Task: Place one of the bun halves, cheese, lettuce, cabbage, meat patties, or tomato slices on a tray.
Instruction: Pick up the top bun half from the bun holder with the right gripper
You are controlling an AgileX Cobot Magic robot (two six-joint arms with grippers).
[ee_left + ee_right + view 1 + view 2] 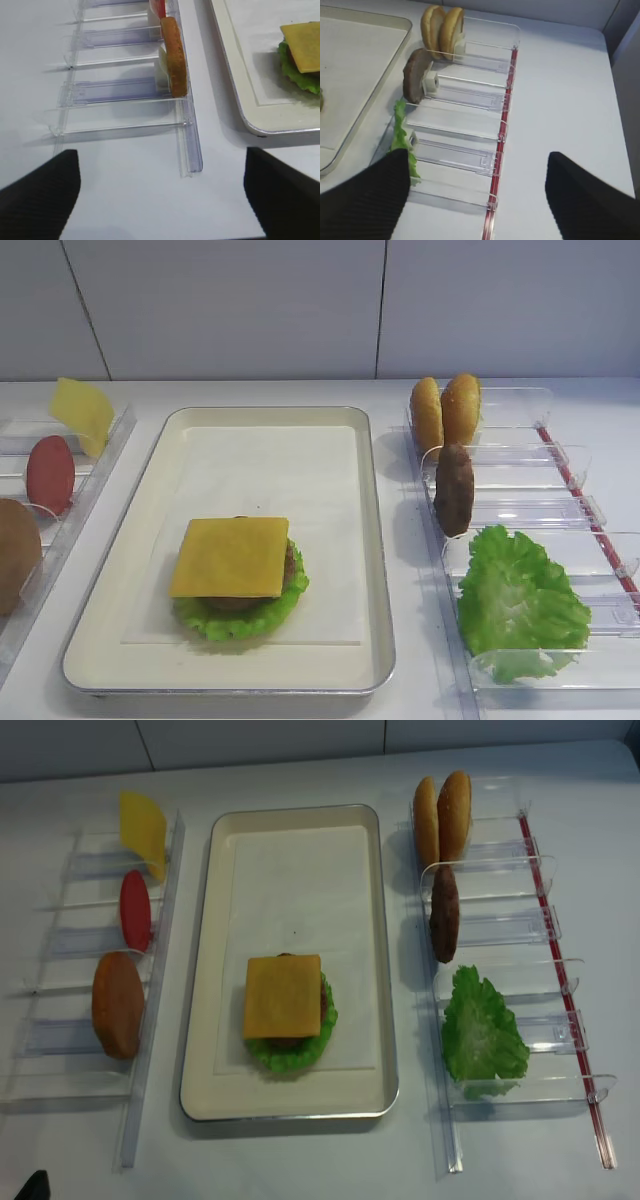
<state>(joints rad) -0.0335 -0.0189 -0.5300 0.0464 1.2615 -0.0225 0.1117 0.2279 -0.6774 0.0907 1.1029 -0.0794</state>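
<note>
One cheese (231,557) flat (square-on), tray (372,540) lengthwise — stacked.

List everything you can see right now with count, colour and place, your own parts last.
tray: one, cream-white, centre of the table.
stack on the tray: lettuce underneath, a brown patty edge, yellow cheese slice on top.
clear bins: two rows, one each side of the tray.
bun halves: two, golden-tan, upright, far right bin.
meat patty: one, dark brown, upright, right row below the buns.
loose lettuce: one, green, near right bins.
spare cheese: one, yellow, far left bin.
tomato slice: one, red, left row.
orange-tan breaded patty: one, near left bin.
right gripper: black, open, empty.
left gripper: black, open, empty.
</note>
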